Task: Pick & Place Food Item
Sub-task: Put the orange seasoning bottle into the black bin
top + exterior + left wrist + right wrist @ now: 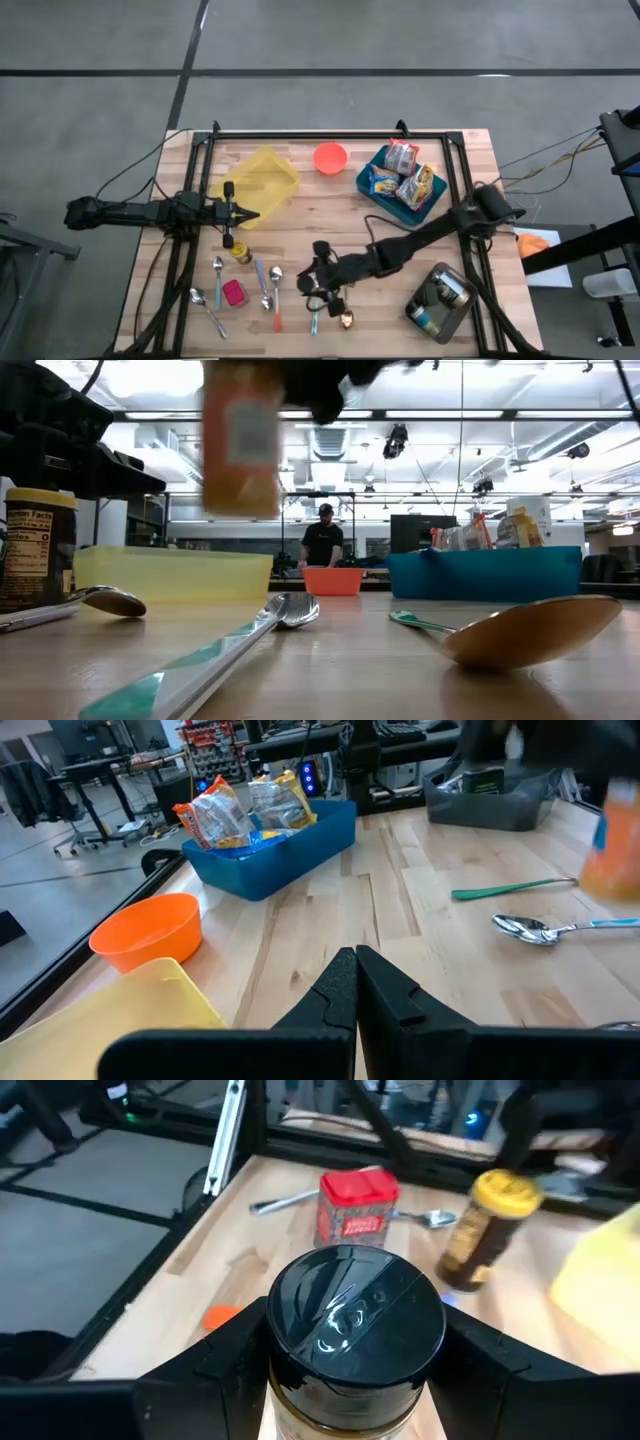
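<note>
My right pincer (350, 1342) pinches a black-lidded spice jar (356, 1320), upright and lifted clear of the bench (330, 215) near its front edge among the spoons. The grey tray (440, 320) with two jars in it lies at about four o'clock, close by; the blue bin (375, 190) of snack packets sits at one o'clock, farther off. My left pincer (247, 214), pressed together, waits by the yellow tub (262, 178).

Overhead looks straight down; low camera, tabletop level, shares the blue bin (400, 195).
</note>
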Action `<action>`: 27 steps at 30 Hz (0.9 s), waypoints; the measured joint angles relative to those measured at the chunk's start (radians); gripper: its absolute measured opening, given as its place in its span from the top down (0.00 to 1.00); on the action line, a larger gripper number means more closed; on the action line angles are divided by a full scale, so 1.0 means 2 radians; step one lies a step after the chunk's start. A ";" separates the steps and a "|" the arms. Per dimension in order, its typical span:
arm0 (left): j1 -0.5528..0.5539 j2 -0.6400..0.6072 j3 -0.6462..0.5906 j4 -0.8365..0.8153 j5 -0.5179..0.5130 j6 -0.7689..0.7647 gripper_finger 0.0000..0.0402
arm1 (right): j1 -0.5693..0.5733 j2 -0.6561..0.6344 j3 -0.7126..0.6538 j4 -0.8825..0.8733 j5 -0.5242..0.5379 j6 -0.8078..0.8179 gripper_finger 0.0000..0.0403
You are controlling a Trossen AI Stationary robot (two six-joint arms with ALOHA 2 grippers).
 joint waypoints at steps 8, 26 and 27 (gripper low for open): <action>0.000 0.000 0.000 0.000 0.000 0.000 1.00 | 0.087 -0.105 -0.072 -0.035 0.172 0.052 0.49; 0.000 0.000 0.000 0.000 0.000 0.000 1.00 | 0.259 -0.216 -0.163 -0.085 0.444 0.174 0.49; 0.000 0.000 0.000 0.000 0.000 0.000 1.00 | 0.264 -0.222 -0.163 -0.097 0.444 0.181 0.49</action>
